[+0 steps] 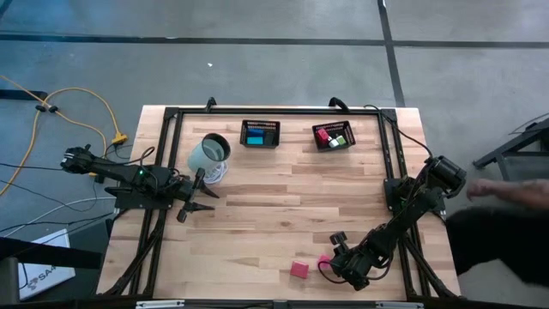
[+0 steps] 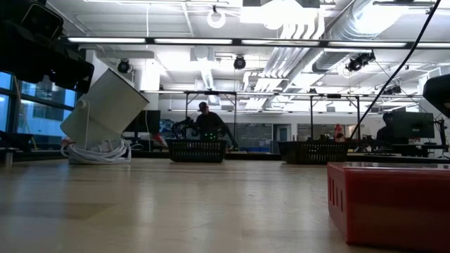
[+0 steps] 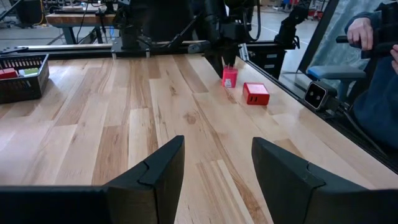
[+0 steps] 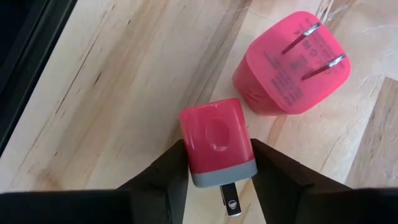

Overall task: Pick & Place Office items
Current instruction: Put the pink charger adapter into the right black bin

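Small red-pink block between right pincer fingers, clamped by flat sides; looks light, stiff, slick. Left pincer apart.

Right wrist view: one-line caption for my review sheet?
Right pincer closed on a small red-pink block with a grey band, a larger pink plug adapter lying prongs-up beside it on the table.

Two dark, near-black arms of jointed tubular links. Left arm slim, with a small green light near its middle and thin black cables trailing from its rear. Right arm bulkier at the rounded shoulder housing. Left end effector: matte black, wedge-shaped fingers with bevelled edges. Right end effector: same matte black, broad fingers.
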